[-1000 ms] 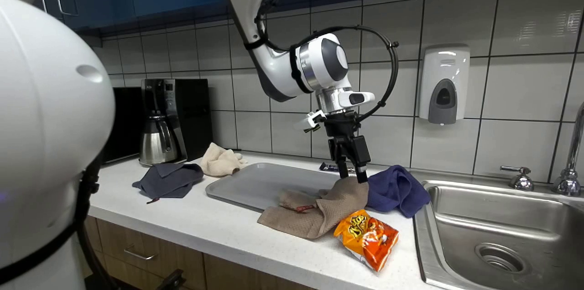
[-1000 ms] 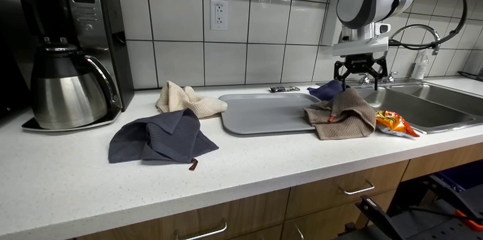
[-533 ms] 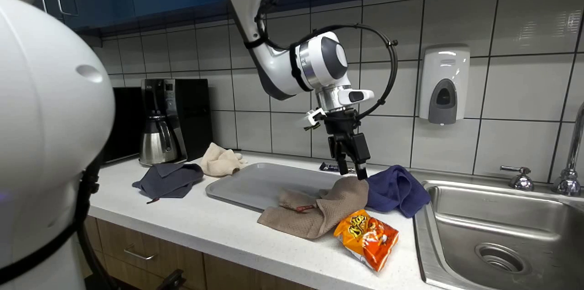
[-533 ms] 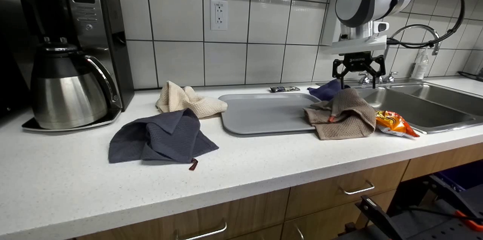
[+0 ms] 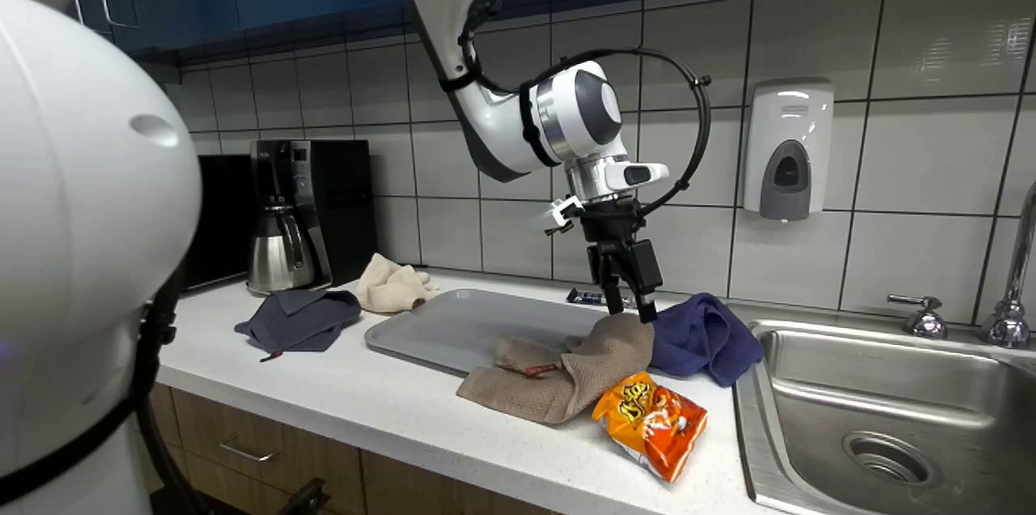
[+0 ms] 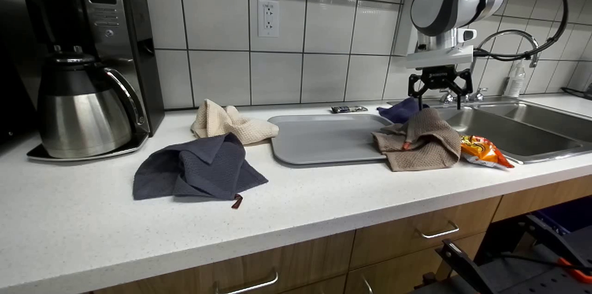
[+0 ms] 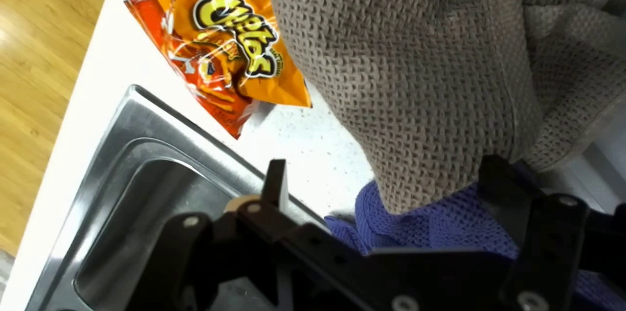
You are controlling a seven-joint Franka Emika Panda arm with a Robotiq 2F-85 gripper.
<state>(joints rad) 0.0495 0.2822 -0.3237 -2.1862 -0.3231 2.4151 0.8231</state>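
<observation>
- Brown cloth (image 5: pixel 599 361) lies rumpled near the sink end of the desk (image 5: pixel 405 393), part of it draped over the grey tray (image 5: pixel 469 329) and the rest spilling onto the white surface
- A small reddish tag (image 5: pixel 541 370) shows among its folds
- The tool (image 5: pixel 631 314) points down right by the cloth's raised peak, its fingers spread well apart; whether a fingertip brushes the fabric I can't make out
- In the wrist view, one finger (image 7: pixel 275 179) shows against the sink's edge, its partner against the purple cloth (image 7: pixel 440 225)
- That purple cloth sits bunched just beside the brown one, on the wall side, close to the sink (image 5: pixel 878 385)
- An orange Cheetos bag (image 5: pixel 650 424) rests just beside the brown cloth, nearer the front, logo up
- Behind the tray, a small wrapped packet (image 6: pixel 349 109) lies near the tiled wall (image 6: pixel 277 72)
- Past the tray's other end I see a cream cloth (image 6: pixel 231 123) and, nearer the front, a dark grey cloth (image 6: pixel 196 169)
- Beyond them stands a coffee maker (image 6: pixel 118 16) with its steel carafe (image 6: pixel 85 116)
</observation>
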